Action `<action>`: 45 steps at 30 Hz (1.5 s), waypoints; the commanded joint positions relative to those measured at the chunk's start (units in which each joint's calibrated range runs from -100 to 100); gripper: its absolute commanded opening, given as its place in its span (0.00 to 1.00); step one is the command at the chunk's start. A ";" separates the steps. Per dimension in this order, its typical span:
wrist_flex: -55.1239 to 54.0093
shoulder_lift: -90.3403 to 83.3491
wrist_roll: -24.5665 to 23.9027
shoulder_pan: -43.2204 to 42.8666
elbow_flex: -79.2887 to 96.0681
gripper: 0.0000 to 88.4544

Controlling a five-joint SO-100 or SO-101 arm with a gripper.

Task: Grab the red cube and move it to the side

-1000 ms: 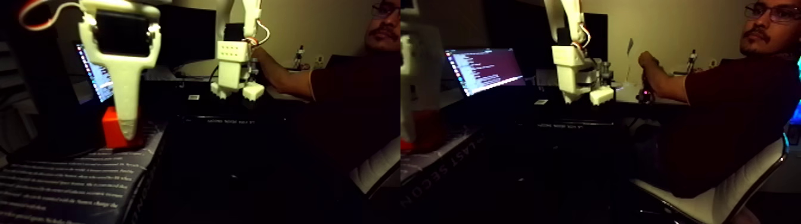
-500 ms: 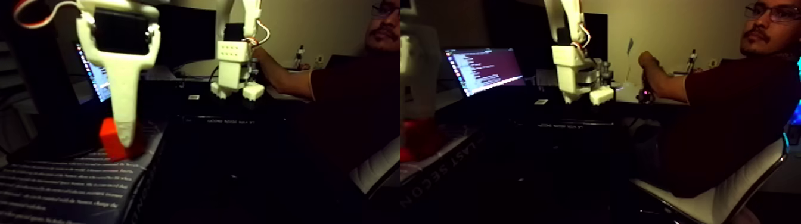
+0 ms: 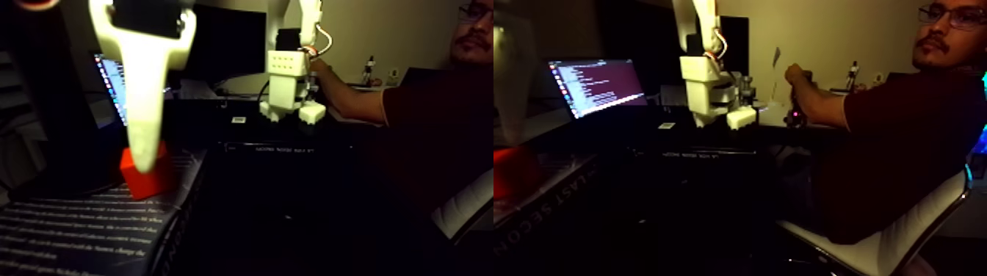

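- My end effector (image 3: 145, 163) hangs at the left of the fixed view, one white finger (image 3: 147, 110) running down in front of the red cube (image 3: 150, 178). I see no second finger, so I cannot tell how far it is open or whether it really has the cube.
- The red cube sits just behind and beside that fingertip, apparently touching it, tilted a little, its lower edge near the dark printed surface (image 3: 81, 227). It rests there in this dim light.
- Farther out, a lit laptop screen (image 3: 596, 86) stands behind, and a second white arm (image 3: 290, 81) stands near a seated person (image 3: 881, 147) at a desk.
- My judgement: the approach looks done and the grasp was made earlier and the cube is being let go. The carry to the side is done, only finishing the release and backing away are left, and I see that the cube has been set down on the printed surface.
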 commanded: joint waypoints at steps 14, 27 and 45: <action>16.45 -18.62 9.66 -1.27 3.03 0.42; 8.17 -43.33 -6.96 -21.01 34.87 0.42; -1.46 -65.01 -22.50 -31.75 59.54 0.06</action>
